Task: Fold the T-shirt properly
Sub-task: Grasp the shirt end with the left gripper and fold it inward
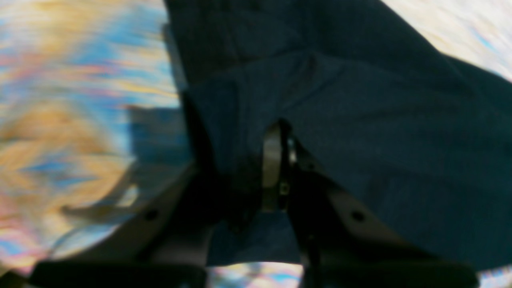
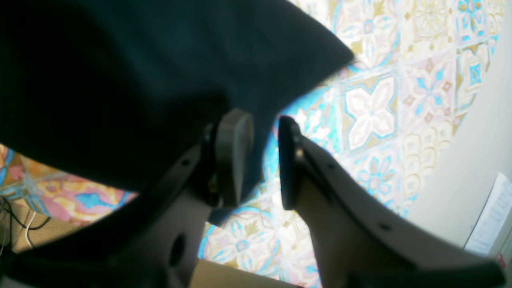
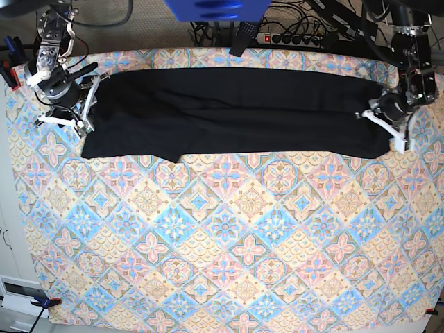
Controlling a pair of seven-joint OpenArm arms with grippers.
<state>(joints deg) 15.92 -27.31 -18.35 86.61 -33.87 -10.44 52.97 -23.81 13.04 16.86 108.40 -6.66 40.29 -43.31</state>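
The black T-shirt (image 3: 229, 111) lies as a long flat band across the far part of the table, its ends at both arms. My left gripper (image 3: 380, 115), on the right in the base view, is at the band's right end. In the left wrist view it (image 1: 282, 134) is shut on a fold of the T-shirt (image 1: 360, 120), and that view is motion-blurred. My right gripper (image 3: 87, 111) is at the band's left end. In the right wrist view it (image 2: 264, 138) is open, and the T-shirt (image 2: 140, 80) lies below the fingers (image 2: 234, 156) with its edge seen through the gap.
A patterned tablecloth (image 3: 222, 243) covers the table. A power strip (image 3: 298, 38) and cables lie at the near left corner. A blue object (image 3: 215, 8) hangs at top centre. A white sheet (image 2: 490, 216) lies beyond the table's edge in the right wrist view.
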